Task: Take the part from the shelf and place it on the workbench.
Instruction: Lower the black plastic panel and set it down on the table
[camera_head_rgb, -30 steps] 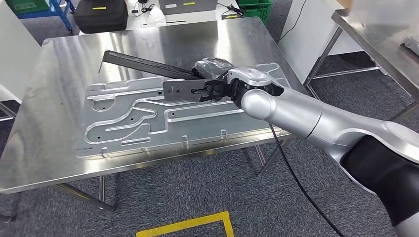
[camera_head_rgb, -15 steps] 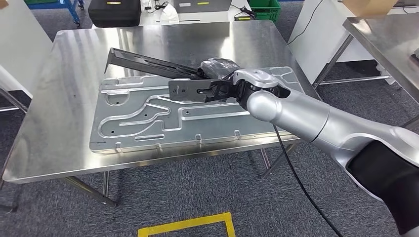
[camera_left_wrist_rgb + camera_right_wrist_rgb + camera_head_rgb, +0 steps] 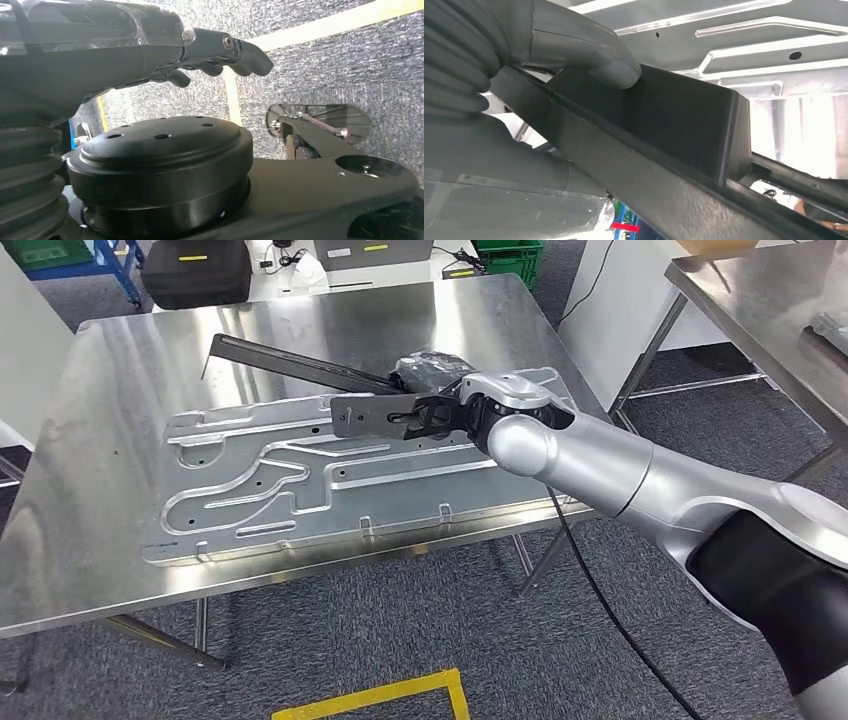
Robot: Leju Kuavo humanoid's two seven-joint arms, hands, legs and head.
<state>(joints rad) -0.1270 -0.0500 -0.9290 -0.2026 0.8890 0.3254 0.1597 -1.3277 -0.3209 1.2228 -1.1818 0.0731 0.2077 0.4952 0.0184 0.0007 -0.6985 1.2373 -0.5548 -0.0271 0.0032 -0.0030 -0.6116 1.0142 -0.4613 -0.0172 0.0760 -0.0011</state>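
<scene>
Nearest, yellow floor tape (image 3: 380, 698) marks a corner on the grey, coarse-woven carpet (image 3: 420, 620). Above it the right arm (image 3: 640, 485) — smooth silver shell, black at the upper end — reaches in from the right, a black cable (image 3: 590, 590) hanging beneath it. The right robot hand (image 3: 455, 412) grips the part (image 3: 300, 365), a long, matt black channel-shaped bar. The right wrist view shows the grey thumb (image 3: 589, 50) pressed on the bar's black wall. The bar slants over the desk (image 3: 90, 490), its far tip over the bare brushed steel top.

Under the hand lies a large stamped metal panel (image 3: 300, 485), pale and dull, with raised curved ribs, small holes and tabs along its near edge. Crumpled clear plastic is wrapped round the hand.

The left robot hand (image 3: 220, 47) hangs over the carpet, dark fingers gently curled, holding nothing.

Farther off: a black case (image 3: 195, 275) and a green crate (image 3: 512, 258).

Since half a second ago the whole scene has shifted — the camera moved; the grasp looks unchanged.
</scene>
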